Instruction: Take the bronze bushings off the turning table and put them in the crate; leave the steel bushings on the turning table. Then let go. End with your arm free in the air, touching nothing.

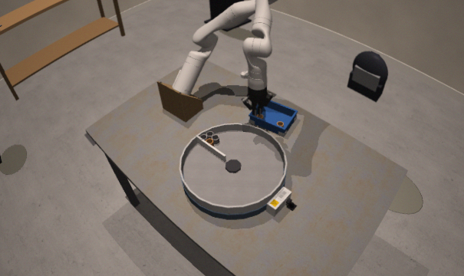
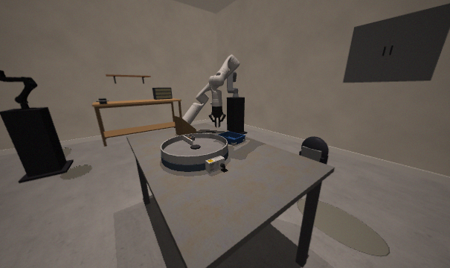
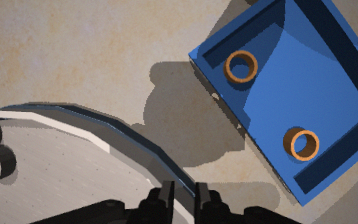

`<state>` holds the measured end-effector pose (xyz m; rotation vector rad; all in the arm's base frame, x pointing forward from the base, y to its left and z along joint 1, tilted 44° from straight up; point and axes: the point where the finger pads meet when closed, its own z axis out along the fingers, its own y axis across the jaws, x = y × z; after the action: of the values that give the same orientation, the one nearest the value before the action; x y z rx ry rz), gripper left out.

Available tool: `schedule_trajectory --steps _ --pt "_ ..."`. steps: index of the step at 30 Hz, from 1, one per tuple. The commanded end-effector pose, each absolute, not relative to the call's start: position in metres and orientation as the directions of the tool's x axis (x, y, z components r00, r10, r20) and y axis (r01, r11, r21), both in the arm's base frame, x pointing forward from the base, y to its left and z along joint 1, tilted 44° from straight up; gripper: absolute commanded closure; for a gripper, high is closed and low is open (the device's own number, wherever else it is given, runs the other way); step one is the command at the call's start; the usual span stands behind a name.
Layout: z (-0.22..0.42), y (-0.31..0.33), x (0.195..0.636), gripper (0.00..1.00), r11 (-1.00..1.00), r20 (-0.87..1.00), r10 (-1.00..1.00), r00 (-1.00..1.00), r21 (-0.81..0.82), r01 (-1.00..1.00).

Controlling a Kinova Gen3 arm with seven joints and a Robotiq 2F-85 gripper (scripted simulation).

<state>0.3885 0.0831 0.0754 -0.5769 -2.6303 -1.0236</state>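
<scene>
- The pincer [image 1: 258, 113] [image 2: 217, 126] [image 3: 184, 196] hangs in the air, fingers downward, a narrow gap between them and nothing grasped.
- Below it, the turning table [image 1: 239, 188] [image 2: 193, 160] [image 3: 55, 165] stands near the crate; its raised wall runs under the fingertips in the wrist view and rises between the pincer's side and the parts.
- Inside that wall, away from the pincer across the disc, a pale straight bar [image 1: 212, 149] [image 2: 188, 140] reaches from the wall towards the dark hub [image 1: 233, 165] [image 2: 195, 147].
- Between pincer and bar sits a tight cluster: steel bushings [image 1: 216, 141] [image 3: 6, 162], upright, with one bronze bushing [image 1: 210, 144] among them, close beside the bar; only a sliver of it shows at the wrist view's left edge.
- Farther from the pincer, on the turning table's far side, a white box [image 1: 279, 200] [image 2: 214, 164] with a yellow label adjoins the outer wall.
- A brown angled mount [image 1: 178, 105] [image 2: 184, 126] stands at the arm's foot, well apart from the pincer.
- The blue crate [image 1: 268, 124] [image 2: 236, 139] [image 3: 305, 85] lies lower than the pincer and close by, apart from the turning table.
- In it, two bronze rings [image 1: 280, 122] [image 3: 305, 131] stand open end up, apart from each other, along the side nearer the turning table.
</scene>
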Motion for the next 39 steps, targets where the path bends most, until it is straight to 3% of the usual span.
schedule_trajectory --steps 1,13,18,30,35,39 --pt "0.049 0.058 0.376 0.86 0.634 0.449 0.347 -0.823 0.535 0.559" --pt "0.049 0.058 0.376 0.86 0.634 0.449 0.347 -0.823 0.535 0.559" --pt "0.01 0.019 0.358 0.86 0.544 0.553 0.476 -0.684 0.425 0.723" --pt "0.01 0.019 0.358 0.86 0.544 0.553 0.476 -0.684 0.425 0.723" --pt "-0.028 -0.02 0.341 0.86 0.429 0.631 0.582 -0.512 0.297 0.853" --pt "-0.028 -0.02 0.341 0.86 0.429 0.631 0.582 -0.512 0.297 0.853"
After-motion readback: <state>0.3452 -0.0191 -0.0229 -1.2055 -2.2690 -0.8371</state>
